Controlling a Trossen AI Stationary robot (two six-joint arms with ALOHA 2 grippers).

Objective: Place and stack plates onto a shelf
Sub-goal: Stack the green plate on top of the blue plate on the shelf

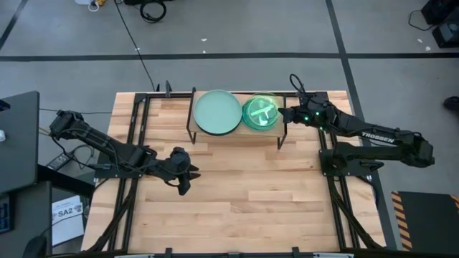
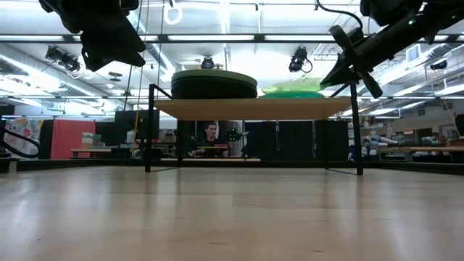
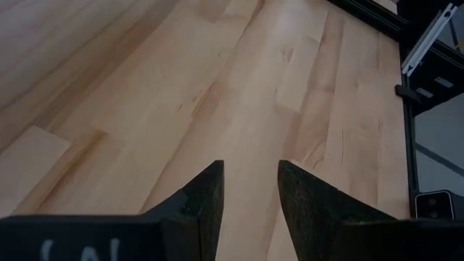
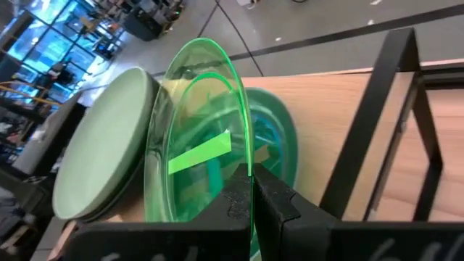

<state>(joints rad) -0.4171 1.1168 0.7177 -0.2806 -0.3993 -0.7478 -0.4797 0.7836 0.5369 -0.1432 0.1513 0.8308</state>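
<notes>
Pale mint plate [image 1: 218, 112] tops a black stack on a light-wood shelf [image 1: 215, 137] with black legs. Beside it, a translucent lime green plate [image 4: 199, 138], marked with a bright green strip, is pinched by the dark right gripper [image 4: 251, 190], above bluish-green plates [image 4: 279, 145].

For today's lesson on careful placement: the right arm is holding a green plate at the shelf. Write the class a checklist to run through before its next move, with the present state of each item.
1. Right gripper shut on the lime green plate, pinching its rim: ok.
2. Plate held over the smaller stack on the shelf, right of the mint plate: ok.
3. Plate level for release: not ok, it looks tilted in the right wrist view.
4. Large stack sits squarely on the shelf: ok.
5. Left gripper open, parked over the table, away from the shelf: ok.
6. Gap between held plate and stack below: cannot tell.
</notes>
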